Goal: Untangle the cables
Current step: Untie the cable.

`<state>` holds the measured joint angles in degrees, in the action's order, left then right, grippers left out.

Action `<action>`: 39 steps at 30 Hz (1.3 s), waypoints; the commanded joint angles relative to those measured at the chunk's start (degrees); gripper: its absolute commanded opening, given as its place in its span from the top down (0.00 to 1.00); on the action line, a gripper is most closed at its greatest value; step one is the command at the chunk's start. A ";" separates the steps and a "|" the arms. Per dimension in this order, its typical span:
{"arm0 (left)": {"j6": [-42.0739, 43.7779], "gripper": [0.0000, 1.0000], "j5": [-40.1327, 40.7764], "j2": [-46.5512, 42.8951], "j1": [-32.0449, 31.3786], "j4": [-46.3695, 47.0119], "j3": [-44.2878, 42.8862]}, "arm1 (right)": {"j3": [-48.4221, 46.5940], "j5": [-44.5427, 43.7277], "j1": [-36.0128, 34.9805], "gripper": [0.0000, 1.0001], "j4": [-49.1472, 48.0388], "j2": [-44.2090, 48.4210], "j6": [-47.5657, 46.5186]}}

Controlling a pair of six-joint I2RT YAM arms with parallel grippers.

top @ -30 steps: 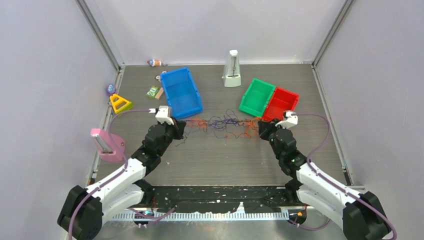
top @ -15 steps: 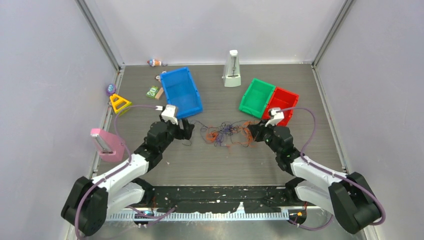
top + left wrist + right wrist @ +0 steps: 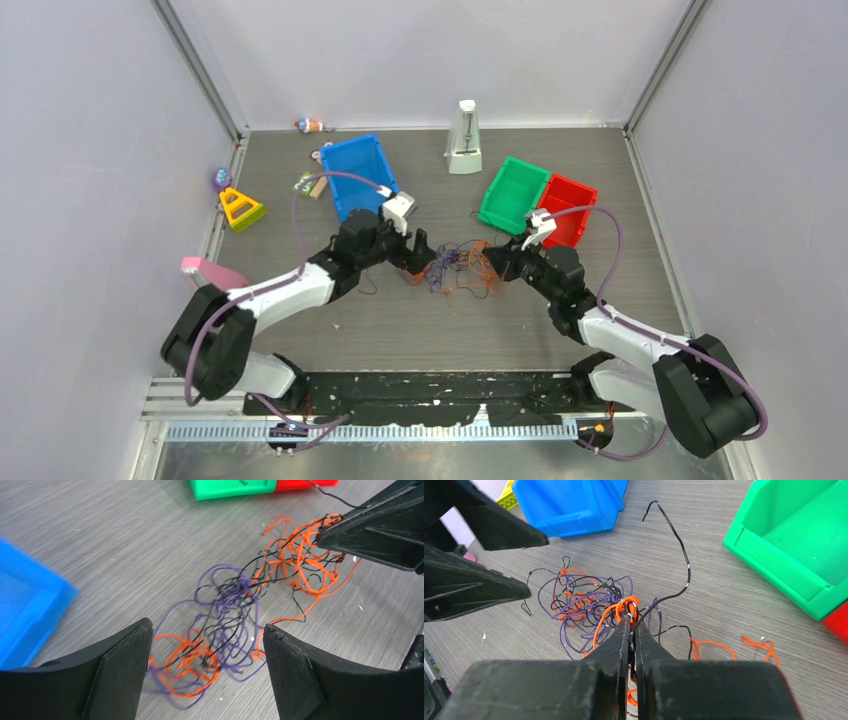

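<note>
The cables [image 3: 452, 266] are a loose tangle of thin orange, purple and black strands on the grey table between my two arms. In the left wrist view the cables [image 3: 235, 615] spread ahead of my left gripper [image 3: 206, 652], which is open, its wide jaws on either side of the near loops and gripping nothing. My left gripper [image 3: 420, 250] is at the tangle's left edge. At the right edge, my right gripper [image 3: 497, 262] is shut on orange and black strands. The right wrist view shows my right gripper [image 3: 631, 625] pinching the cables [image 3: 591, 602] at the tips.
A blue bin [image 3: 361, 183] stands behind the left gripper; a green bin [image 3: 513, 193] and a red bin [image 3: 562, 208] stand behind the right one. A white metronome [image 3: 464, 137] is at the back. Small toys [image 3: 240, 207] and a pink holder [image 3: 213, 272] lie along the left edge.
My left gripper opened, letting go of the strands, and swung right towards the tangle. The stretched cables slackened into a tighter clump as my right gripper moved left.
</note>
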<state>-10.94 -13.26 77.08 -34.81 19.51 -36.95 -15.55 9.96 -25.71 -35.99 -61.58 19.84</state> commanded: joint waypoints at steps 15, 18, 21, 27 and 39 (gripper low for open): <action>3.47 1.00 -1.96 16.73 -4.45 -20.23 -18.57 | -3.34 -10.92 -0.41 0.95 3.86 1.76 0.68; -1.47 1.00 -1.99 10.63 -0.37 -11.17 -11.01 | -3.39 -30.46 -0.23 0.95 12.70 6.03 4.37; -9.16 1.00 -5.40 6.10 8.04 -1.32 -2.46 | -1.29 -43.20 0.21 0.95 18.84 11.81 8.76; -13.14 1.00 -2.93 -0.82 13.02 4.18 4.99 | 3.97 -52.91 0.56 0.95 18.21 21.04 12.48; -10.70 1.00 3.86 -12.16 13.01 6.76 11.59 | 3.36 -20.46 0.58 0.18 7.29 16.77 -1.50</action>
<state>-23.57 -12.01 66.94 -22.57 21.82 -25.61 -11.55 -24.03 -25.69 -20.49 -44.42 25.30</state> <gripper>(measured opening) 0.005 0.638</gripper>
